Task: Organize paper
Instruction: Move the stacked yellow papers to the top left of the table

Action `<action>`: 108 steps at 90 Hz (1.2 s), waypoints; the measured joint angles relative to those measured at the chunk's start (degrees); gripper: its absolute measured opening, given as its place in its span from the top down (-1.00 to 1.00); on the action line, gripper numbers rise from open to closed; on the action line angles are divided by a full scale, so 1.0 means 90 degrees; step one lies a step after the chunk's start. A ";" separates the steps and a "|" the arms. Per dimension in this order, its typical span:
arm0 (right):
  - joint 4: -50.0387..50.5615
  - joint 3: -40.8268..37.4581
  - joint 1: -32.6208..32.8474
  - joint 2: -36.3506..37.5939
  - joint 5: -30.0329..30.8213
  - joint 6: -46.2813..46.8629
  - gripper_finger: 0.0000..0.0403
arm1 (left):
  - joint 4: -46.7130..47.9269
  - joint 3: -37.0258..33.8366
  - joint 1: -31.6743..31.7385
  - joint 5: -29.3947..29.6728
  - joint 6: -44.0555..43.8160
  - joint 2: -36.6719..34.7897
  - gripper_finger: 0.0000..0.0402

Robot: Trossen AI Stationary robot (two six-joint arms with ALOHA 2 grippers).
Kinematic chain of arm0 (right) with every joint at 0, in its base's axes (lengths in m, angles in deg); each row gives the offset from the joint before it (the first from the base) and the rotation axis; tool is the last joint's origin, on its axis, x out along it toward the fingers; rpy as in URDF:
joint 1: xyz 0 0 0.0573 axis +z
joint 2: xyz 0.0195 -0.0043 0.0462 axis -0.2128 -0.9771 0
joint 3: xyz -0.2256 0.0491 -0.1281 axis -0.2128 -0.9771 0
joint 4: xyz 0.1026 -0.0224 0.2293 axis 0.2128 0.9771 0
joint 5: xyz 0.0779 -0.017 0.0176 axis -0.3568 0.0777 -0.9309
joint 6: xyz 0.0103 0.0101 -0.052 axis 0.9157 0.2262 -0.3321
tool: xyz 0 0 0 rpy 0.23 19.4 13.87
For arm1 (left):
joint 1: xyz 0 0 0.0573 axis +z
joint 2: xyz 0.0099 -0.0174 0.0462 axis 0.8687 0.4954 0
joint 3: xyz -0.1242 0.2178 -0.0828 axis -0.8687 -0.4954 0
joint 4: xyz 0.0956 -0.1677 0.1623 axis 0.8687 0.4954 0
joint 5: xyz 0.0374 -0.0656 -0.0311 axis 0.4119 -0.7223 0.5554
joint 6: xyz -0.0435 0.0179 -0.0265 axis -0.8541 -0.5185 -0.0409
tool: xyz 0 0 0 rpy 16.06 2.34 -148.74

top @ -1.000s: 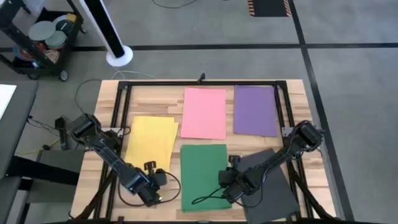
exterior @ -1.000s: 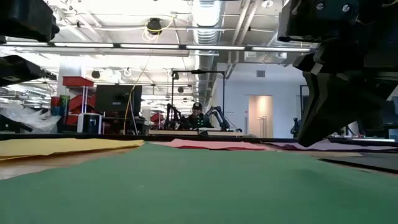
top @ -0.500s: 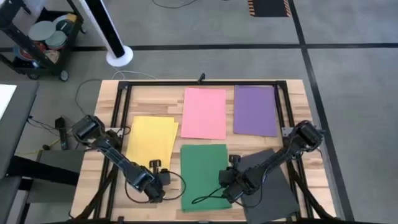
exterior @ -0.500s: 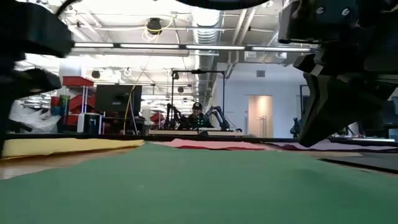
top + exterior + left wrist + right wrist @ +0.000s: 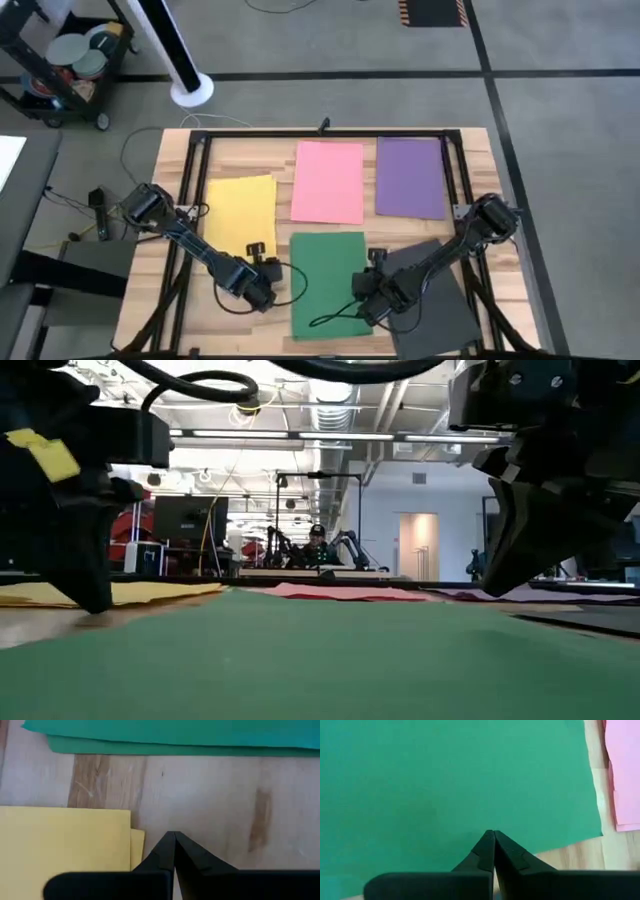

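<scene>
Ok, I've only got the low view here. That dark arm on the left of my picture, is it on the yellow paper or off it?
Observer: Off it. The left wrist view shows the left gripper pointing at bare wood of the pale wooden table, just beside a corner of the flat yellow paper sheet.
Operator: Is it open?
Observer: No, its fingers are shut, tips together.
Operator: And the other arm?
Observer: The right gripper, also shut, is above the flat green paper sheet, with the pink paper sheet lying farther off.
</scene>
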 joint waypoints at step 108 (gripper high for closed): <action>0.0127 0.0000 0.0109 0.0002 0.0155 0.0275 1.00 | 0.1238 -0.1206 -0.0768 -0.0945 -0.4706 -0.1231 1.00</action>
